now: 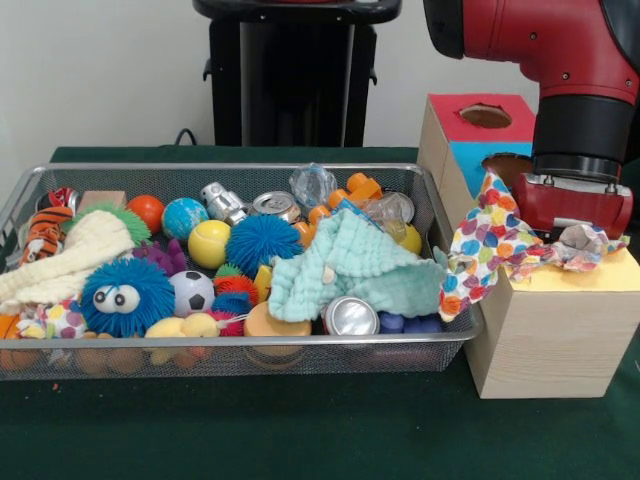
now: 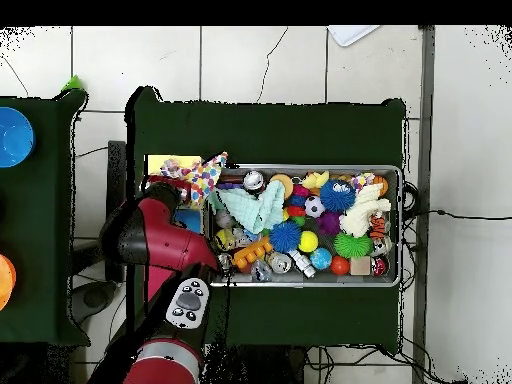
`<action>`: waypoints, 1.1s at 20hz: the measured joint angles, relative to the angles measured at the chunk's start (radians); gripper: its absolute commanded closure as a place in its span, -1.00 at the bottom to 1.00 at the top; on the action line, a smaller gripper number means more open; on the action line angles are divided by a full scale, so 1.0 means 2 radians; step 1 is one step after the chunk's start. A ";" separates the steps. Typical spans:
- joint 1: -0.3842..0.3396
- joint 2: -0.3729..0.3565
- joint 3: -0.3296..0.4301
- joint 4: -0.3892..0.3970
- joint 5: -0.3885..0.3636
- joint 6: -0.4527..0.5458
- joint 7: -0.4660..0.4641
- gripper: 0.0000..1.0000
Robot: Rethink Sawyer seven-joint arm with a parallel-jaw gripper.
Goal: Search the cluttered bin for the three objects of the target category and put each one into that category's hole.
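My gripper [image 1: 575,215] hangs low over the yellow panel [image 1: 600,275] of the pale wood-grain box, with the arm covering it in the overhead view. The white polka-dot cloth [image 1: 490,235] lies bunched right under the gripper, draped across the box top and over the wire bin's rim [image 1: 240,341]; it also shows in the overhead view [image 2: 203,178]. The cloth and gripper hide the hole. The mint-green waffle cloth [image 1: 355,265] lies in the bin's right half. The cream knitted cloth [image 1: 70,255] lies at the bin's left end.
Behind the yellow-panelled box stand a blue-panelled box [image 1: 470,160] and a red-panelled one with its hole [image 1: 485,115]. The bin holds fuzzy balls [image 1: 125,297], shiny cans [image 1: 350,316], small balls and toys. The black pedestal [image 1: 290,70] stands behind.
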 measured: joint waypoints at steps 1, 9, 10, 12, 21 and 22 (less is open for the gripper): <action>0.000 0.000 0.000 0.000 0.000 0.001 0.000 -1.00; 0.000 -0.001 -0.001 -0.002 0.000 0.010 0.000 -1.00; 0.000 -0.001 -0.002 -0.002 0.001 0.012 0.000 -1.00; 0.000 -0.001 -0.003 -0.003 0.001 0.017 0.000 -1.00; 0.000 -0.004 -0.007 -0.004 0.001 0.045 0.000 -1.00; 0.000 -0.005 -0.007 -0.004 0.001 0.050 0.000 -1.00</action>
